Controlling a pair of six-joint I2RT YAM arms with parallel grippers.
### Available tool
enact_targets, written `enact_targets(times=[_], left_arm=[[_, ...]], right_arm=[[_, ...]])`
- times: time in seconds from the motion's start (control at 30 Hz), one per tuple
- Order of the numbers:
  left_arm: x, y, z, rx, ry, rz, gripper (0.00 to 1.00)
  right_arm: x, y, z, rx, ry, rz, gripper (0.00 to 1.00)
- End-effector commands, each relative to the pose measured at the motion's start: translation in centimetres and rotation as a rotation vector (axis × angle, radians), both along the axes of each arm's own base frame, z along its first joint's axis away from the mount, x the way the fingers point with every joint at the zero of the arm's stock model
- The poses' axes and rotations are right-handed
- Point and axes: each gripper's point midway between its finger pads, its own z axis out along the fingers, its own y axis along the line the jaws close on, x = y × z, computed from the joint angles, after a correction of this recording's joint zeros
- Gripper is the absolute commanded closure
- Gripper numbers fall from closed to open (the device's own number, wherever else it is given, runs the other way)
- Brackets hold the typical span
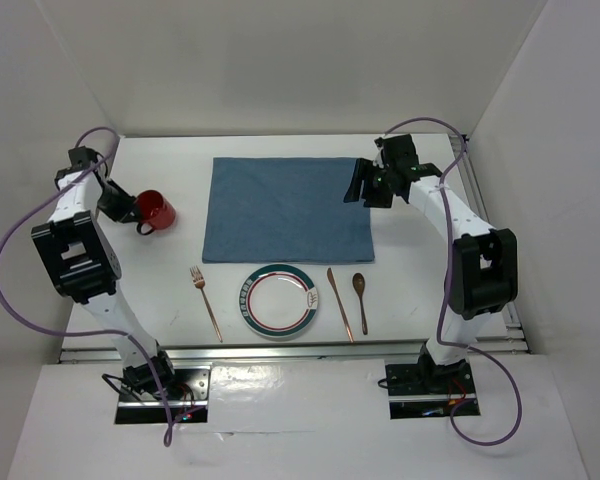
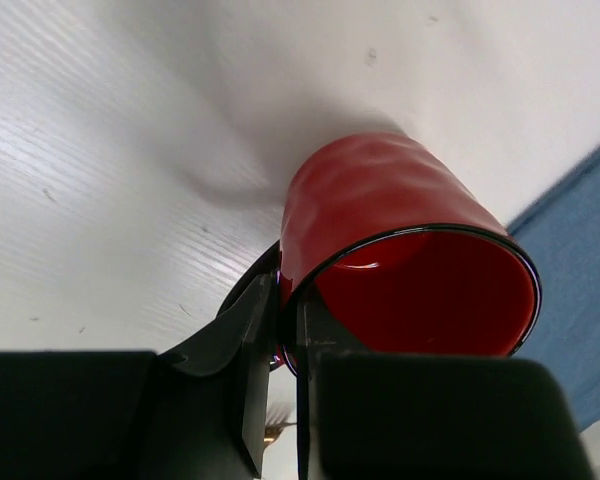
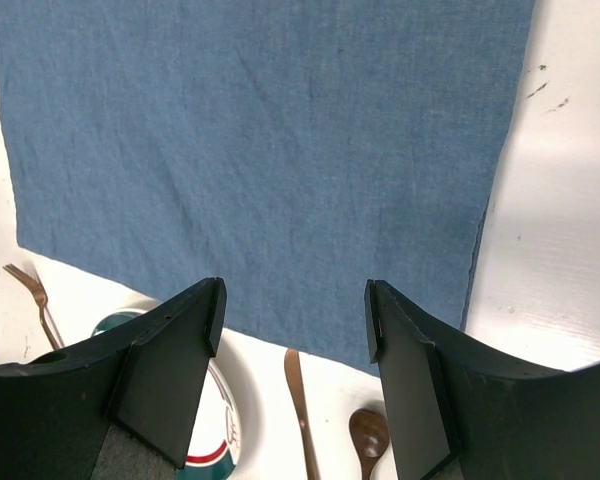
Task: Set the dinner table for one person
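No writing, label, brand or number is legible anywhere.

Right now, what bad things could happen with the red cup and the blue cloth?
1. The left tool pinches the red cup only by one thin side of its rim, so the cup may slip or swing when lifted.
2. The right tool hangs open over the blue cloth. Grabbing the cloth could bunch it up or drag it onto the knife and spoon lying just past its near edge.
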Motion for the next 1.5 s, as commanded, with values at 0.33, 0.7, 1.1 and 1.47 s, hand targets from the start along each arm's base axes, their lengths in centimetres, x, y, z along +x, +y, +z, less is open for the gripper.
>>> enact_targets(times=[0.33,0.7,1.1,1.47], left_arm=[[6.8,-18.3,14.1,0.119,-0.318,-0.467,1.0],[12.3,-27.8,14.1,0.126,-0.369,-0.569,1.0],[13.4,-33.1,12.1,0.071,-0.393,-0.599,1.0],[11.3,-44.7,12.0,-0.097,-0.46,-0.753,1.0]], right_arm=[[0.1,0.0,1.8,0.001,-0.023,-0.005,0.3],[-1.2,-1.5,2.2,-0.021,-0.019,-0.032,0.3],[-0.9,-3.0,2.2,-0.019,-0.022,-0.046,0.3],[-0.1,-2.2,4.5,0.029,-0.073,-0.036,0.32]])
